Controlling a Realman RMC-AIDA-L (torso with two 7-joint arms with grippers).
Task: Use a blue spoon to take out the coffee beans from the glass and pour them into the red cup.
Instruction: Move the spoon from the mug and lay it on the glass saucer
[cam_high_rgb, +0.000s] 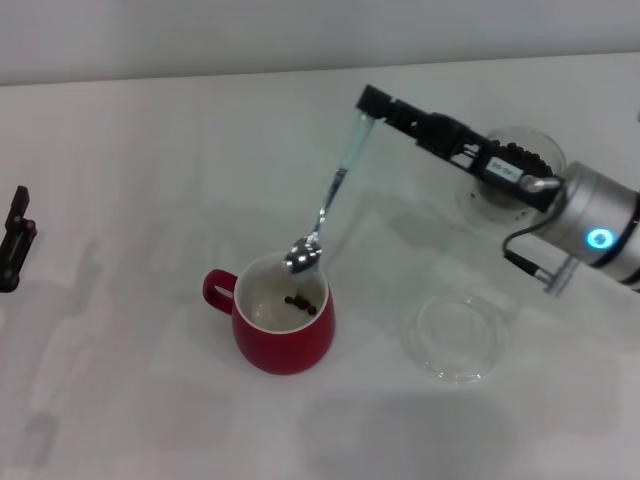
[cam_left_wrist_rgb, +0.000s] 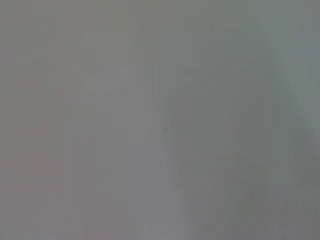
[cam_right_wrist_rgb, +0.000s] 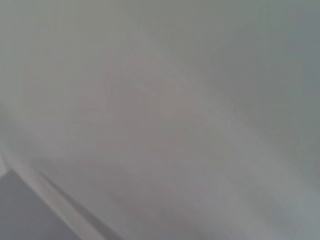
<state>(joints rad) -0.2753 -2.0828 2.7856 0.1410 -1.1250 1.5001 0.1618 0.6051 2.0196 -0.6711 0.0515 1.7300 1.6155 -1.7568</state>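
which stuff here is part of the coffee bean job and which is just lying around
In the job:
spoon, held by the right claw, bowl over the cup
red cup
beans in the cup
glass behind the right arm

Lying about:
clear dish right of the cup
left claw, parked at the table's left edge

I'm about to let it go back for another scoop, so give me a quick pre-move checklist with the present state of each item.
1. Right end effector shut on the blue spoon handle: ok.
2. Spoon bowl over the red cup mouth: ok.
3. Coffee beans lying inside the cup: ok.
4. Spoon bowl fully emptied: cannot tell.
5. Beans left in the glass: ok, some show behind the right arm.
6. Left end effector parked at the table's left edge, away from the work: ok.
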